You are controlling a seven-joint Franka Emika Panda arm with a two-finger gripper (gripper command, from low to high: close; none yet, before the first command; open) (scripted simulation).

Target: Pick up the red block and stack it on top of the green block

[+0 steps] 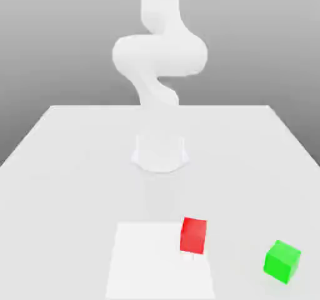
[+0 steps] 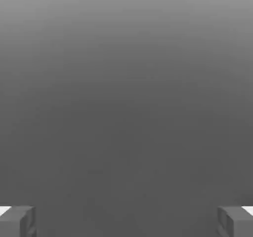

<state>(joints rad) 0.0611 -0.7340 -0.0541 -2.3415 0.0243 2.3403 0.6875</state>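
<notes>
Red block lay on the table, overlapping the edge of the pale square on the exterior view's right side of it. Green block sat apart from it, farther toward the exterior view's right, on the table and turned at an angle to the red one. Nothing rested on top of either block.

Gripper: wide, fingers well apart at the two sides of the hand view, nothing between them. Only plain grey lay beyond the fingertips; neither block was in the hand's line of sight, so I judged the hand was not aimed at the work. Arm stood raised over its base, behind both blocks as the exterior view had them.

Step in hand, by my reading: the start, ahead of the reach for red. Stack not begun.

Next move called for: bring the hand out over red, point it down, match the finger line to a pair of the block's faces, then lower with the jaws kept wide. Green's turned pose would matter later, for squaring red over it before release.
</notes>
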